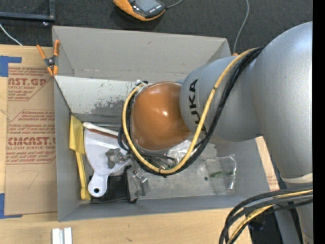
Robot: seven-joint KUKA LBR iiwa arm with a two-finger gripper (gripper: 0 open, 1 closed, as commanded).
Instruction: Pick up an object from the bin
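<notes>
The gripper point(126, 170), beneath the arm's orange cover point(157, 116), hangs just right of the white scoop point(99, 161), over a black block point(116, 189) touching the scoop's handle; released or clenched, I cannot tell. Best to descend straight, straddling one thing only, not both.

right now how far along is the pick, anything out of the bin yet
Done: nothing is out; the white scoop, yellow strip, black block and clear plastic piece all lie in the bin. In hand: the arm's orange wrist cover sits low by the scoop. Whether anything is gripped is hidden. Left: lifting one thing out.
</notes>
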